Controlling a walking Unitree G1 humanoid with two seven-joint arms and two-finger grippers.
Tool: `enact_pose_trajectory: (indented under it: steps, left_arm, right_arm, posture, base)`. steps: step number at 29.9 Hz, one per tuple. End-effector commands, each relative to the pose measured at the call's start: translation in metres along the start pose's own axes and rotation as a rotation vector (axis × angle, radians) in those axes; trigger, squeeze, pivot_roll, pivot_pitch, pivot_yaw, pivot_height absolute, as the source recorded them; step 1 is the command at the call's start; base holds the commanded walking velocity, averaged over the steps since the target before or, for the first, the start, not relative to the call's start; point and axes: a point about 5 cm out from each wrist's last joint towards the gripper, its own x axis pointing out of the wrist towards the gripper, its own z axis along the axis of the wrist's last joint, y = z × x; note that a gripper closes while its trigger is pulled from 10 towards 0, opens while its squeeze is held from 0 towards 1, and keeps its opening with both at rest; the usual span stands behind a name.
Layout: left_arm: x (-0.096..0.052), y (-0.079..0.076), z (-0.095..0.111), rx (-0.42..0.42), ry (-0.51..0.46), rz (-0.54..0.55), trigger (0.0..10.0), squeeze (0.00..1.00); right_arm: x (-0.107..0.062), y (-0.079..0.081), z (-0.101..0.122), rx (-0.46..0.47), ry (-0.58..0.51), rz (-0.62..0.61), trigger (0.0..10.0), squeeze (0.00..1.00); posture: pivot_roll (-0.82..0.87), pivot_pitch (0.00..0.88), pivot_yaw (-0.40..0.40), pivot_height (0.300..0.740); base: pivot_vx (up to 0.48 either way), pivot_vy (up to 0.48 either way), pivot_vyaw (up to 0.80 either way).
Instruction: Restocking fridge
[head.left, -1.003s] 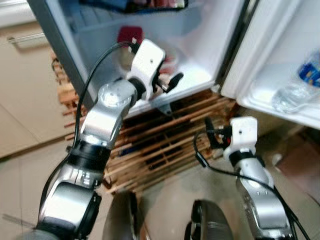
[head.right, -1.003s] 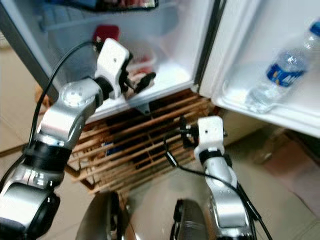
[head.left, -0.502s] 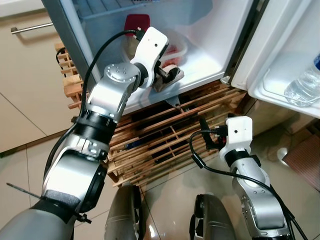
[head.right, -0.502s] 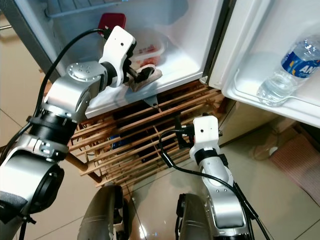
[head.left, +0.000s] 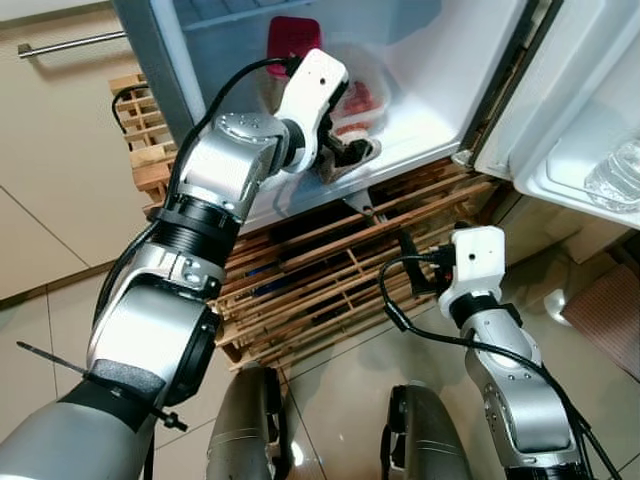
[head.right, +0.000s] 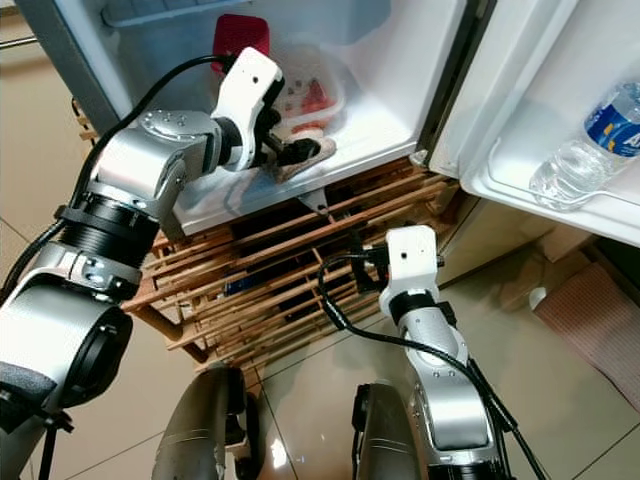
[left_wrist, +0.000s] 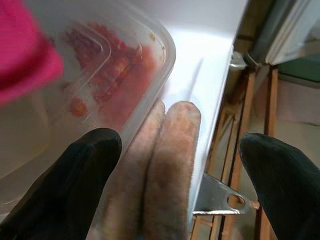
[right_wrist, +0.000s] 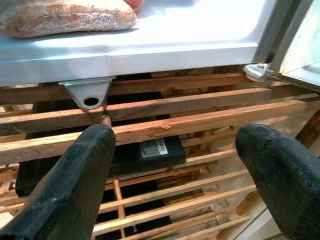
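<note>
The left pincer (head.left: 352, 158) reaches into the bottom of the open white fridge (head.left: 430, 70), its two black fingers (left_wrist: 75, 185) spread wide with nothing clamped between them. In the left wrist view, two brown, rough-skinned sausage-shaped rolls (left_wrist: 157, 165) lie side by side on the white fridge floor (left_wrist: 210, 75) between those fingers, near its front edge. They rest against the side of a clear plastic tub holding red food (left_wrist: 107, 70). A dark red lidded container (head.left: 292, 35) stands just behind the tub, deeper in the fridge.

The right pincer (head.left: 410, 262) hangs low in front of the slatted wooden pallet (head.left: 330, 275) on which the fridge stands. Its fingers (right_wrist: 75, 185) are parted and empty, pointing at the slats; a flat black device with a white label (right_wrist: 145, 150) lies among them.

On the opened fridge door (head.right: 560, 60), a clear plastic water bottle with a blue label (head.right: 585, 150) stands upright in the lower door shelf. Glossy beige floor tiles (head.right: 600, 400) surround the robot's feet.
</note>
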Motion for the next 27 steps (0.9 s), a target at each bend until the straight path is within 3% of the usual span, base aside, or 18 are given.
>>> enact_pose_trajectory:
  steps: [1,10,19,22,26,27]
  left_arm:
    - [0.004,-0.003,-0.006,-0.001,0.049,-0.014,10.0,0.0]
    - [0.008,0.001,-0.007,0.052,0.035,0.047,10.0,0.0]
    - [0.006,0.007,0.002,0.04,-0.019,0.099,10.0,0.0]
    - [0.005,0.007,0.008,0.047,-0.057,0.108,10.0,0.0]
    - [-0.006,0.01,0.045,0.108,-0.257,0.186,10.0,0.0]
    - [-0.006,0.01,0.045,0.108,-0.257,0.186,10.0,0.0]
  right_arm:
    - [-0.001,0.0,0.0,0.009,0.007,0.005,10.0,0.0]
    - [0.0,0.001,0.0,0.005,0.005,0.01,10.0,0.0]
    - [0.0,0.001,-0.001,-0.002,0.005,0.014,10.0,0.0]
    - [0.0,0.001,-0.001,-0.003,0.006,0.014,10.0,0.0]
    - [-0.003,0.002,-0.004,-0.007,0.011,0.021,10.0,0.0]
    - [-0.003,0.002,-0.004,-0.007,0.011,0.021,10.0,0.0]
  posture:
    - [-0.04,0.227,-0.005,0.642]
    - [-0.05,0.21,-0.009,0.642]
    - [-0.05,0.196,-0.013,0.642]
    - [-0.05,0.185,-0.015,0.642]
    - [-0.04,0.163,-0.027,0.642]
    - [-0.04,0.163,-0.027,0.642]
  base:
    - [0.0,0.0,0.0]
    - [0.0,0.0,0.0]
    - [0.0,0.0,0.0]
    - [0.0,0.0,0.0]
    - [0.0,0.0,0.0]
    - [0.0,0.0,0.0]
